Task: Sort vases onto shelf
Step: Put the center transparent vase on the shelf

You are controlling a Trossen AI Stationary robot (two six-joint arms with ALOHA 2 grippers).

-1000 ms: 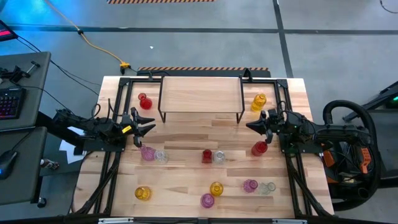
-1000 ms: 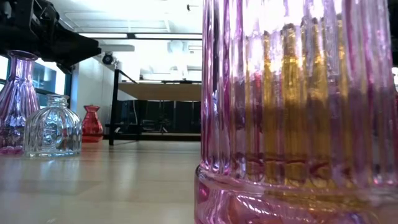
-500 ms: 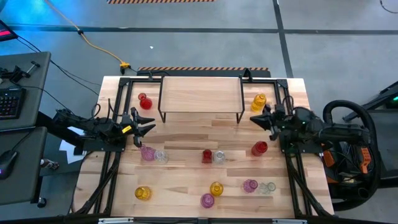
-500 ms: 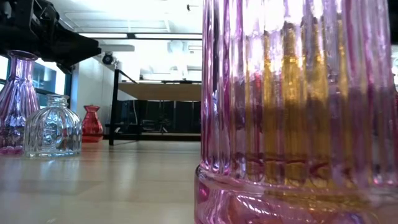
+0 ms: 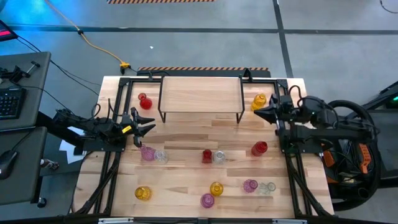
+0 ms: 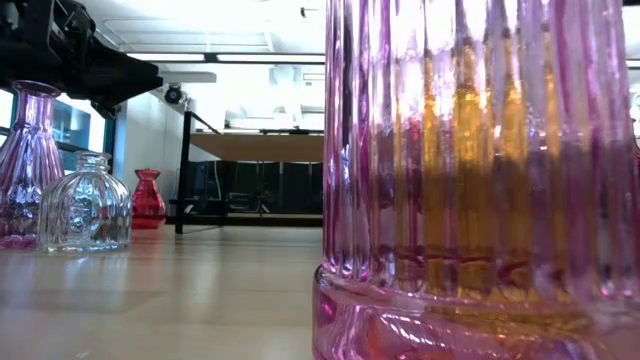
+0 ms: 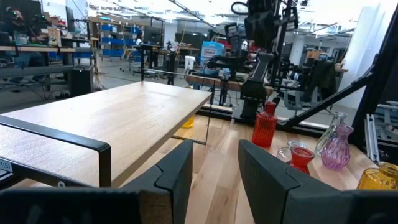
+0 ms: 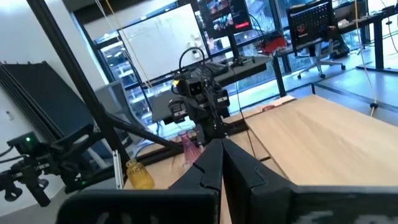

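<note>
Twelve vases are standing on the table (image 5: 186, 180), none on the shelf (image 5: 200, 93), whose wooden top is lying bare. Left claw (image 5: 149, 127) is hovering partly parted and holding nothing, just above a pink vase (image 5: 147, 153) that is standing beside a clear vase (image 5: 161, 156). Right claw (image 5: 257, 113) is clenched on nothing, pointing toward the shelf's right end, just beside a yellow vase (image 5: 259, 101). Near it, a red vase (image 5: 259, 148) is standing free.

Pink ribbed vase (image 6: 470, 180), red vase (image 5: 259, 148), pale-wood shelf (image 5: 200, 93)
</note>
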